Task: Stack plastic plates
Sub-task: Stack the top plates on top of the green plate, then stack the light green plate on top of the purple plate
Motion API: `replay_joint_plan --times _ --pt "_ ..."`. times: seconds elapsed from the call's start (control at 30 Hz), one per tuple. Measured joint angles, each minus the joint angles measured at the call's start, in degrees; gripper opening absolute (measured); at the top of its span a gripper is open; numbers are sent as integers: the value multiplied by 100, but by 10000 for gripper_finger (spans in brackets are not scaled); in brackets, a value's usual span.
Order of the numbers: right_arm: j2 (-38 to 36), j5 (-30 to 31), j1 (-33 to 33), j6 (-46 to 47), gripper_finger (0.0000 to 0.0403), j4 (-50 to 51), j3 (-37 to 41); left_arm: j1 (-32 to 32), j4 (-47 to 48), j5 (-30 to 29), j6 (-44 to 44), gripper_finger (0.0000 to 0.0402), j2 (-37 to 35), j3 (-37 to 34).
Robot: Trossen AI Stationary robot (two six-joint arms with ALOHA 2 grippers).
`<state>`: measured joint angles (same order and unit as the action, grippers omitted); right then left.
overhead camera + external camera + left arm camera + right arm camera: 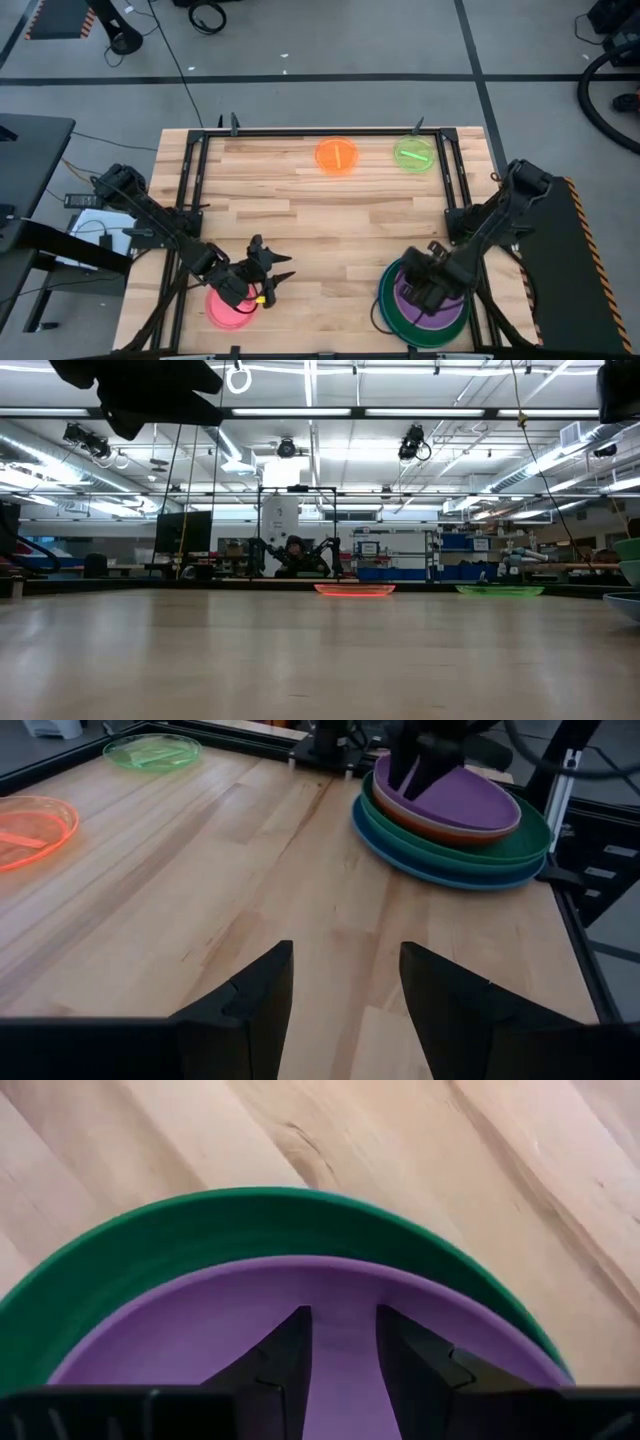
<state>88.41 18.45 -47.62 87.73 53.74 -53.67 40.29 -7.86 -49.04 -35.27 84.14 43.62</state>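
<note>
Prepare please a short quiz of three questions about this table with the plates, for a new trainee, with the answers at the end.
1. True or false: the purple plate lies on top of the stack near the right gripper.
2. Which small plate lies under the left gripper? A) orange B) lime C) pink
3. Name the two small plates that lie apart at the far edge of the table.

Key
1. True. The purple plate is the top one; red-orange, green and blue rims show below it in the left wrist view.
2. C, the pink plate.
3. The orange plate and the lime plate.
</note>
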Motion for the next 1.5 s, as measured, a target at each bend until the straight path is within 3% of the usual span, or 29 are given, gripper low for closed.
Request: replay_joint_plan --times 0.57,1.1,1.5 --pt "-59 -49 57 -243 122 162 -151 0 -2 0 -4 190 -2 0" --pt "45 -229 122 -241 122 -205 178 9 -4 0 -4 190 -2 0" --pt "47 -94 125 -830 122 1248 -1189 7 -4 2 -12 190 -2 0"
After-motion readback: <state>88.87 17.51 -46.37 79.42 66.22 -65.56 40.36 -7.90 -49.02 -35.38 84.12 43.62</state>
